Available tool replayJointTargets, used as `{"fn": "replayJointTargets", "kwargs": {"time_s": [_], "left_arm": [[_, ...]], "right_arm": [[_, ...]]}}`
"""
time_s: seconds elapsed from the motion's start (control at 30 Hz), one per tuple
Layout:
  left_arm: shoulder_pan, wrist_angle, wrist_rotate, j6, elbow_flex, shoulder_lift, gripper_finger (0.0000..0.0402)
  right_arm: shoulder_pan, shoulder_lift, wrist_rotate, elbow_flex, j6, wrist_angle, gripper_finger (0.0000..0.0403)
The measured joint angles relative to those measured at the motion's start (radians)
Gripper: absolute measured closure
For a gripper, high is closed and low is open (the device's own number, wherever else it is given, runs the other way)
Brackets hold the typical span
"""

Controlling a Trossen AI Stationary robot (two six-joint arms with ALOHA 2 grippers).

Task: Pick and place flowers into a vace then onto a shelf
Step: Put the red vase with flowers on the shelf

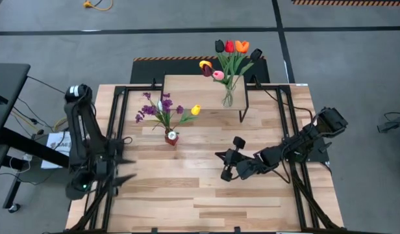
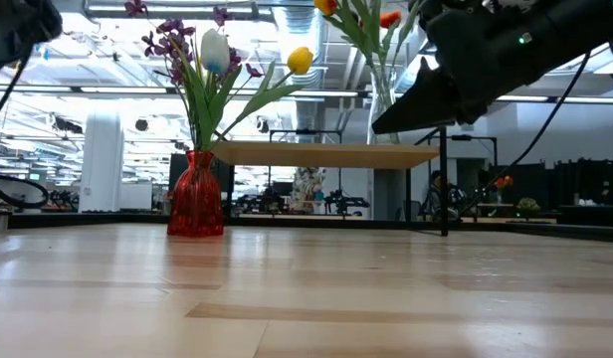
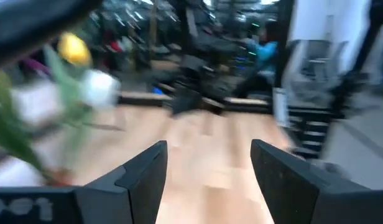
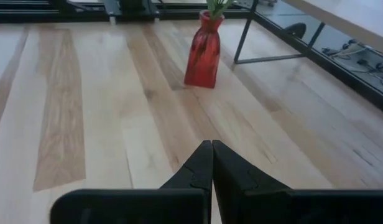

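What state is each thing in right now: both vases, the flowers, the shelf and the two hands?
Red vase: upright on the table, beside the shelf.
Purple, white and yellow flowers: standing in the red vase.
Clear vase: upright on the shelf.
Tulips: standing in the clear vase.
Shelf: standing, holds only the clear vase.
Left hand: open, empty.
Right hand: shut, empty, pointed at the red vase.
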Motion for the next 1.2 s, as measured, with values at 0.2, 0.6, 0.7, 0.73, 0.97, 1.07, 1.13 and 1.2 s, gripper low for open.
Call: {"fn": "replayJointTargets", "kwargs": {"time_s": [0.2, 0.6, 0.7, 0.73, 0.97, 1.07, 1.13, 1.2], "left_arm": [[0.047, 0.724, 0.430, 0.481, 0.065, 0.188, 0.0180], [0.472, 0.656, 1.612, 1.055, 0.189, 0.168, 0.0180], [0.623, 0.516, 1.855, 1.060, 0.192, 0.037, 0.0180], [0.666, 0.435, 1.893, 1.060, 0.192, -0.027, 0.0180], [0.706, 0.210, 1.848, 1.025, 0.002, -0.551, 0.0179], [0.686, 0.363, 1.728, 1.006, -0.201, -0.790, 0.0179], [0.685, 0.463, 1.584, 0.958, -0.344, -0.908, 0.0179], [0.689, 0.555, 1.467, 0.888, -0.433, -0.896, 0.0179]], "right_arm": [[0.024, 0.000, -0.004, 0.000, -0.001, 0.001, 0.0403], [0.126, 0.000, -0.004, 0.001, -0.002, 0.047, 0.0403], [0.149, 0.000, -0.001, 0.001, 0.021, 0.046, 0.0403], [0.155, 0.000, 0.000, 0.001, 0.033, 0.043, 0.0403], [0.179, 0.000, 0.052, 0.001, 0.059, 0.016, 0.0403], [0.177, 0.000, 0.074, 0.001, 0.058, -0.009, 0.0403], [0.167, 0.000, 0.082, 0.001, 0.058, -0.024, 0.0403], [0.156, 0.001, 0.082, 0.000, 0.057, -0.037, 0.0403]]}}
